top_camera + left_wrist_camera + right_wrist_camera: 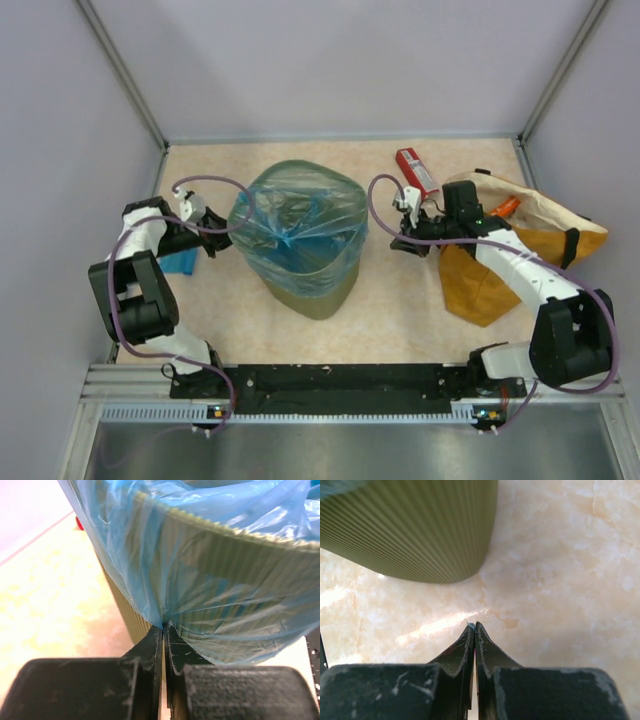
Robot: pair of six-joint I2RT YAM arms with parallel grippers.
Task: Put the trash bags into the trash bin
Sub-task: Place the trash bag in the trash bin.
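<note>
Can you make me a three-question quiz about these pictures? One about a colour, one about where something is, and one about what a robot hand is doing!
1. What colour is the trash bag lining the trash bin?
A. pink
B. black
C. light blue

2. Where is the red box?
A. inside the trash bin
B. at the far side of the table, next to the mustard sack
C. at the near edge of the table

3. What is the left gripper doing?
A. it is shut, pinching the trash bag's film
B. it is wide open above the trash bin
C. it is holding the red box

Answers: 1 C, the film over the rim is see-through light blue. 2 B, the top view shows it lying far back by the sack. 3 A, the left wrist view shows its fingers closed together on the blue film.
</note>
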